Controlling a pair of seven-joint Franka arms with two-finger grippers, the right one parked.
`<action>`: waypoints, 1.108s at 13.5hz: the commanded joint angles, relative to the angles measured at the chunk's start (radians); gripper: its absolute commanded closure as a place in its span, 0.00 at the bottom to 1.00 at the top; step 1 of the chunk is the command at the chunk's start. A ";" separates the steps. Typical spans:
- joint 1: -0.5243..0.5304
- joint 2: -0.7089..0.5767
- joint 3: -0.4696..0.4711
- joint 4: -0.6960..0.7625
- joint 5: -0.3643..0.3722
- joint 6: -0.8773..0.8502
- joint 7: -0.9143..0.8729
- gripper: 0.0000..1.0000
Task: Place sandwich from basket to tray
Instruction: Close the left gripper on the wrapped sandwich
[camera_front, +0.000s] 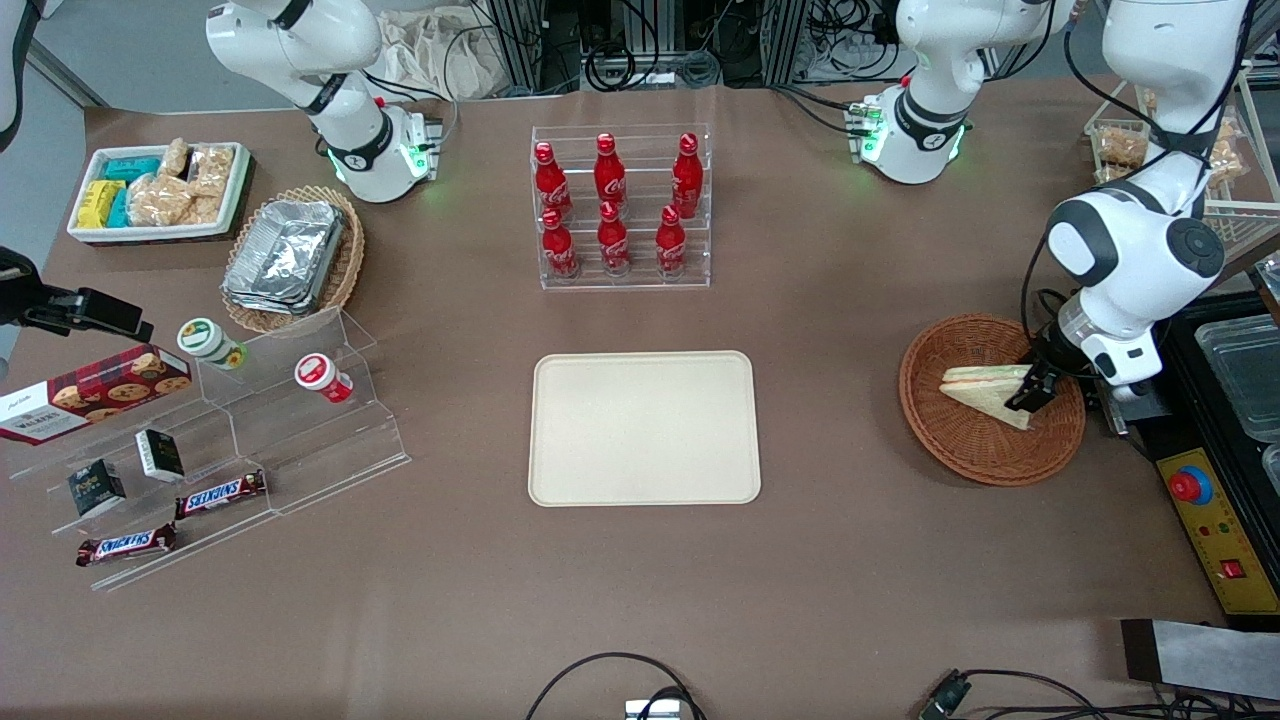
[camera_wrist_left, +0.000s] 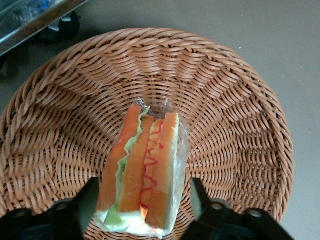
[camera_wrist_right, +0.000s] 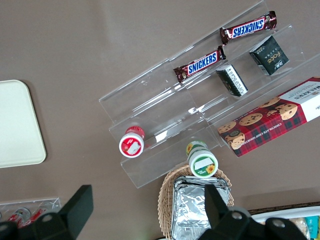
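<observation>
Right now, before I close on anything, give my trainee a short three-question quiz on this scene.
1. True or false: the sandwich already lies on the tray.
2. Where is the gripper? A) over the tray B) down in the basket with a finger on each side of the sandwich C) at the cola bottles
3. Fill in: the gripper's fingers are ____.

Key: 1 false, it is in the basket. 2 B. 3 open.
</observation>
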 joint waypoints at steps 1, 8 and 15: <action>-0.012 0.001 -0.004 -0.008 -0.016 0.027 -0.006 0.79; -0.012 -0.054 -0.007 -0.001 -0.010 -0.025 0.013 1.00; -0.012 -0.223 -0.031 0.034 0.109 -0.258 0.157 1.00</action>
